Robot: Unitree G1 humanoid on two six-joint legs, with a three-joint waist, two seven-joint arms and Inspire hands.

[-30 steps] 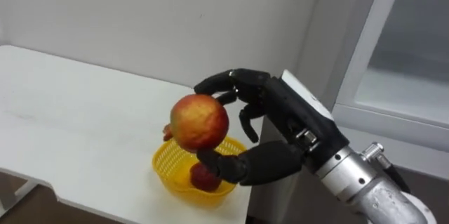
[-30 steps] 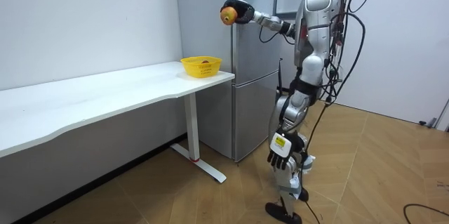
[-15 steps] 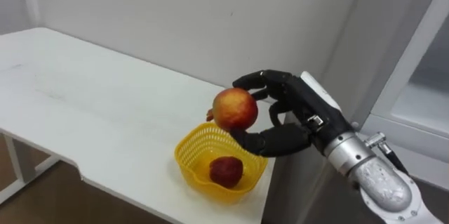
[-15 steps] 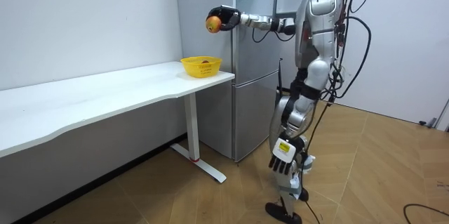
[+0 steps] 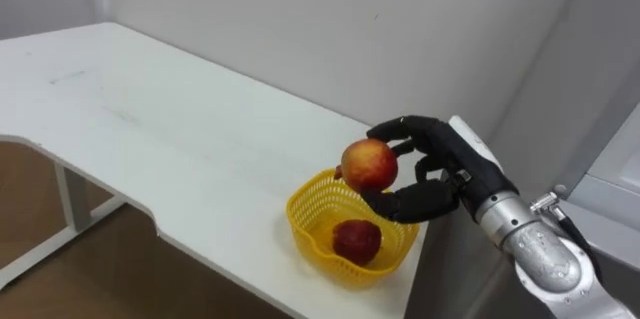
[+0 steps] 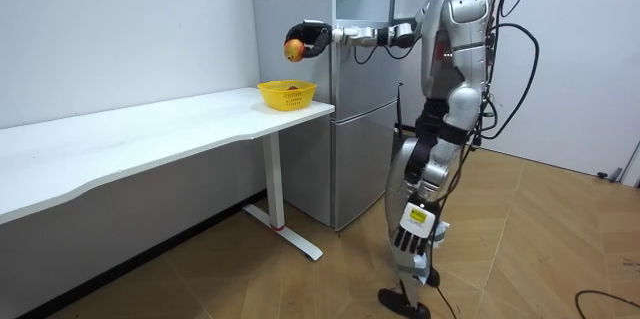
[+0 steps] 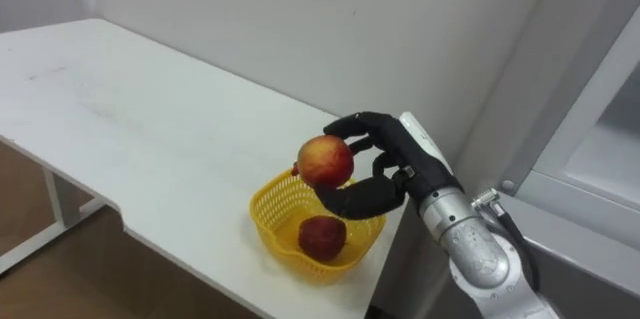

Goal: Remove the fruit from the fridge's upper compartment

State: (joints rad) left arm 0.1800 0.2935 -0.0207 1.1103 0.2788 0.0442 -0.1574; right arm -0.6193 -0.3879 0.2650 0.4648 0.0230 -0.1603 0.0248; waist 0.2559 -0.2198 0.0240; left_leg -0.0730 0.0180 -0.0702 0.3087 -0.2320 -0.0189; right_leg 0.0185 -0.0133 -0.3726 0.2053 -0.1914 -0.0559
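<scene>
Right robot hand (image 5: 442,163): enters from the lower right, dark fingers and thumb curled round the pomegranate. The hold cups it from the side and below, which I judge keeps a round fruit from rolling out.
Pomegranate (image 5: 369,165): the task's thing, out of the fridge and held in the air just above the basket's far rim. It is round, with smooth, glossy skin, red blushing to yellow.
Basket (image 5: 312,242): yellow plastic with an open lattice wall, shaped like a shallow bowl. It stands at the bench corner nearest the fridge, probably so the carry is short.
Dark red fruit (image 5: 356,241): lies on the basket's floor, duller and darker than the pomegranate; its kind is unclear.
Bench (image 5: 150,129): white, flat and matt, with a curved front edge.
Left robot hand (image 6: 413,231): hangs idle by the leg in the room view; it is open.
Fridge (image 6: 352,129): tall, grey and smooth-faced, just beside the bench end, with the robot standing before it.
Step in hand: the drop-off, I judge — the pomegranate needs lowering into the basket beside the other fruit before release.
</scene>
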